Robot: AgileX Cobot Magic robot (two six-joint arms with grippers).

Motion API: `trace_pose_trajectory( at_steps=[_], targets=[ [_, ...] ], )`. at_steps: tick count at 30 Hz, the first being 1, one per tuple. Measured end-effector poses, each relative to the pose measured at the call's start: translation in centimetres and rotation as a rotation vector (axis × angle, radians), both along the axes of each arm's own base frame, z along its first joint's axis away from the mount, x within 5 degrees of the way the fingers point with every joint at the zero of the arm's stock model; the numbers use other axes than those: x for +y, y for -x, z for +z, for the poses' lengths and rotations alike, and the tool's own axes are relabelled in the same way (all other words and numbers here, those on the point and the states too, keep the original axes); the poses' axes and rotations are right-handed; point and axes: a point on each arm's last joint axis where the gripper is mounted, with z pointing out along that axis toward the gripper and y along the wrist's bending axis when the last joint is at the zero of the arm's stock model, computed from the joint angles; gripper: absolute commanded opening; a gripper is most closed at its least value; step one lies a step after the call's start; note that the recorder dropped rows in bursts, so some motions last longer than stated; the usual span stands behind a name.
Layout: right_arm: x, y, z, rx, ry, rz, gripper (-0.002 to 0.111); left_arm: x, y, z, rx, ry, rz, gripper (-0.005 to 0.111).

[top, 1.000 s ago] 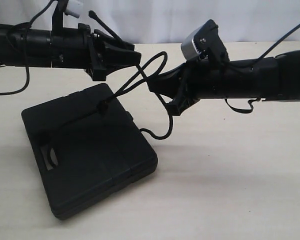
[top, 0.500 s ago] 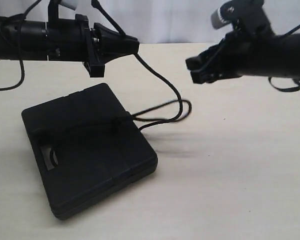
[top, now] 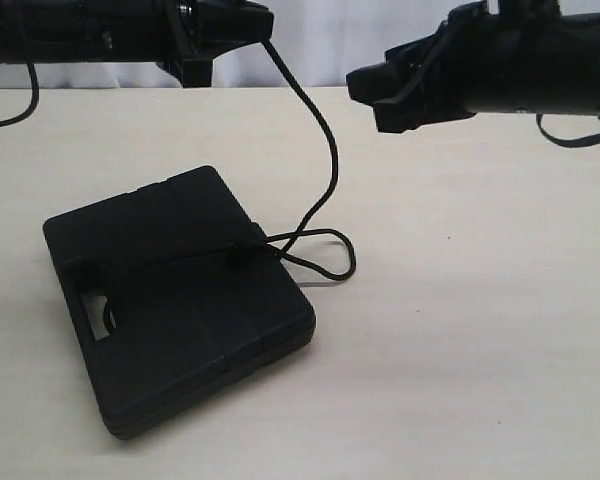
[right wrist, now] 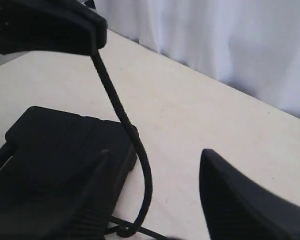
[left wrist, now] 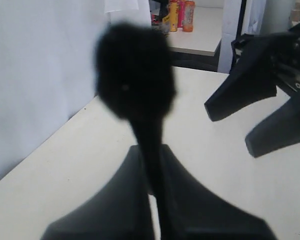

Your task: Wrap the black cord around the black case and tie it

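The black case [top: 180, 305] lies flat on the table, left of centre. The black cord [top: 327, 150] runs across its lid to a knot [top: 238, 252], loops on the table beside the case, then rises slack to my left gripper [top: 263, 22]. That gripper is high at the top left, shut on the cord [left wrist: 155, 165], with the blurred knotted tip [left wrist: 135, 70] sticking out past its fingers. My right gripper [top: 365, 100] hovers open at the upper right and holds nothing. In the right wrist view the cord [right wrist: 125, 115] hangs between its spread fingers [right wrist: 235, 200] above the case [right wrist: 55, 150].
The pale table [top: 460, 330] stretches to the right and front of the case. A white curtain [top: 320, 45] hangs behind the table. Thicker black arm cables [top: 570, 130] dangle under the right arm.
My right gripper let go of the cord near the case and drew back up and to the right. My left gripper rose with the cord, and the loop settled on the table.
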Motion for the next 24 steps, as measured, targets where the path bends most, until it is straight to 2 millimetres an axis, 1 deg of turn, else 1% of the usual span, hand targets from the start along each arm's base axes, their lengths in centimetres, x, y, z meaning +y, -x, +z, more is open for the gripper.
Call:
trace_pose_trajectory(
  at_steps=[3,5,7,11,13,18,21,24],
  targets=[
    [0.4,-1.4,-1.6,0.042,0.021,0.007,0.05,0.1,-0.1,0.0,0.006,-0.002,0.012,0.0],
    [0.7,-2.0,-2.9,0.065,0.048,0.03,0.05,0.1,-0.1,0.0,0.007,-0.002,0.014,0.0],
    [1.0,-2.4,-4.4,0.081,0.086,0.078,0.05,0.1,-0.1,0.0,0.009,-0.001,0.014,0.0],
    [1.6,-3.0,-6.4,0.09,0.117,0.155,0.048,0.1,-0.1,0.0,0.009,-0.001,0.014,0.0],
    [1.8,-3.3,-6.9,0.079,0.11,0.166,0.043,0.1,-0.1,0.0,0.009,-0.001,0.014,0.0],
    [2.0,-3.9,-7.3,0.019,0.109,0.178,0.018,0.1,-0.1,0.0,0.009,-0.001,0.014,0.0],
    [2.0,-4.1,-7.6,0.011,0.102,0.174,0.004,0.1,-0.1,0.0,0.009,0.0,0.012,0.0],
    [2.1,-4.2,-7.8,0.015,0.092,0.166,0.004,0.1,-0.1,0.0,0.009,0.0,0.012,0.0]
  ],
)
